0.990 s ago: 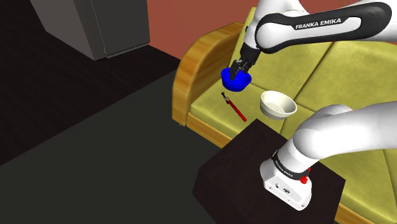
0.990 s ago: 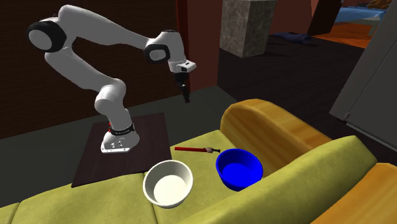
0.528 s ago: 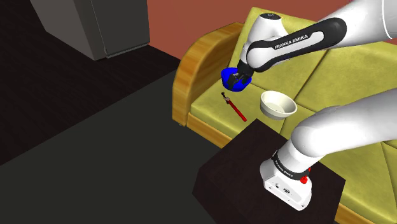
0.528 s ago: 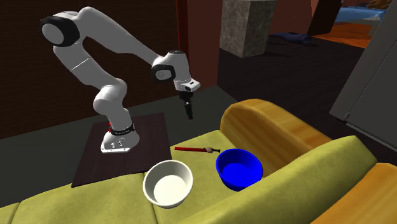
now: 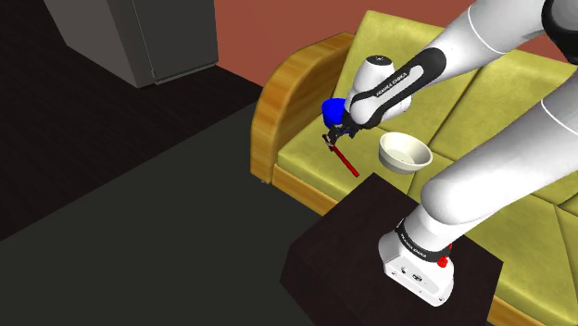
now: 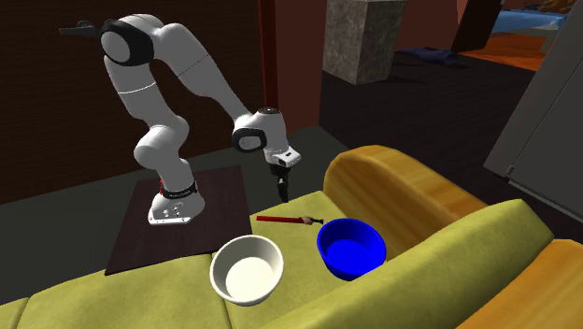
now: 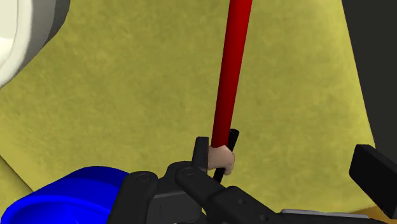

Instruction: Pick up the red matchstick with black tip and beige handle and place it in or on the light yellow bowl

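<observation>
Gripper [image 5: 331, 139] has dropped since 0.5 s ago and hangs just over the far end of the matchstick [image 5: 345, 157]. The stick is unmoved on the sofa seat [image 5: 308, 163], at the shoulder view's left of the pale bowl [image 5: 405, 151]. The blue bowl [image 5: 331, 111] is farther. Wrist view: the 2 fingers [image 7: 372, 168] are spread, nothing gripped.

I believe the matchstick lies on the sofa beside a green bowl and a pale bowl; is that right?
Not quite: the second exterior view shows the matchstick on the sofa beside a blue bowl, not green, and a pale bowl.
</observation>
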{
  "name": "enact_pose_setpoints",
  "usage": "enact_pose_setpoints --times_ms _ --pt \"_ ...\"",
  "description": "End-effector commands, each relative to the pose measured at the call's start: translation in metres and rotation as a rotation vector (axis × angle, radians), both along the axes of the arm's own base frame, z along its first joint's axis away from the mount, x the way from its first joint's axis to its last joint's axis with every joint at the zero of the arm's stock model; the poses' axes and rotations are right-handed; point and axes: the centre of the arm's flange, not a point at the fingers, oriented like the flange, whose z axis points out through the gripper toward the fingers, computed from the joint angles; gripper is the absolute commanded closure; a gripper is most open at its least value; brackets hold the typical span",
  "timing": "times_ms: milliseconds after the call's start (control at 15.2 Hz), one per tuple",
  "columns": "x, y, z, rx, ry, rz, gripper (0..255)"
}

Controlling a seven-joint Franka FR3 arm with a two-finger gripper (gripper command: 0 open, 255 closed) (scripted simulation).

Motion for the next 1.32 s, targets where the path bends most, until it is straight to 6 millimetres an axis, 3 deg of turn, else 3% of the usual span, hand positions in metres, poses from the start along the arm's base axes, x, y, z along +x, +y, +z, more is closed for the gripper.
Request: enact_pose_setpoints --times_ms 0,198,726,1254 --pt "0.000 -0.013 -0.022 -0.001 0.000 -0.026 0" --pt "0.003 -0.031 -0.057 -0.003 0.003 -0.066 0" --pt "0.007 -0.039 -0.100 -0.003 0.003 -0.070 0" --pt "0.007 -0.039 -0.100 -0.003 0.003 -0.070 0"
